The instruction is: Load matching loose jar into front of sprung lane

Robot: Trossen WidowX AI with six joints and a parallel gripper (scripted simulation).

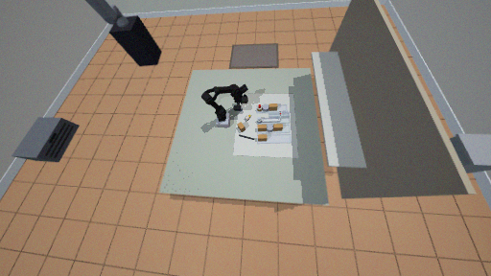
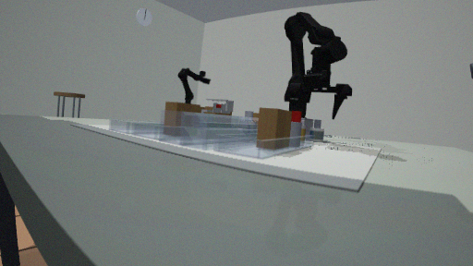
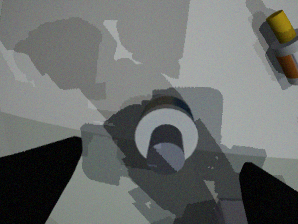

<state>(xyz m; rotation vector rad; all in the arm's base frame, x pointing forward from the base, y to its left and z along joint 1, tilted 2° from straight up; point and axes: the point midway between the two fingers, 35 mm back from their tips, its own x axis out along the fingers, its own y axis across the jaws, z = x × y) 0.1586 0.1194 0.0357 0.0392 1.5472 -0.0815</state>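
My gripper (image 1: pixel 238 107) (image 2: pixel 333 117) (image 3: pixel 163 160) is open and empty, its fingers pointing down. In the wrist view a loose jar (image 3: pixel 145 132) with a round white top and a dark blue and brown band stands between and below the two fingertips, in the gripper's shadow. The exterior view shows a small pale jar (image 2: pixel 317 134) with a bluish band low under the gripper. The sprung lane (image 1: pixel 274 121) lies among the clear lanes, with a small pale jar (image 1: pixel 259 121) at its front end. The gripper hides the loose jar in the top view.
A yellow-capped container (image 3: pixel 281 27) (image 1: pixel 248 117) lies on its side on the white mat (image 1: pixel 245 149). A brown block (image 1: pixel 241 126) and a black stick (image 1: pixel 246 137) lie in front of the lanes. A red-topped container (image 1: pixel 259 106) (image 2: pixel 296 116) and brown blocks (image 1: pixel 273 106) (image 2: pixel 273 127) stand in neighbouring lanes.
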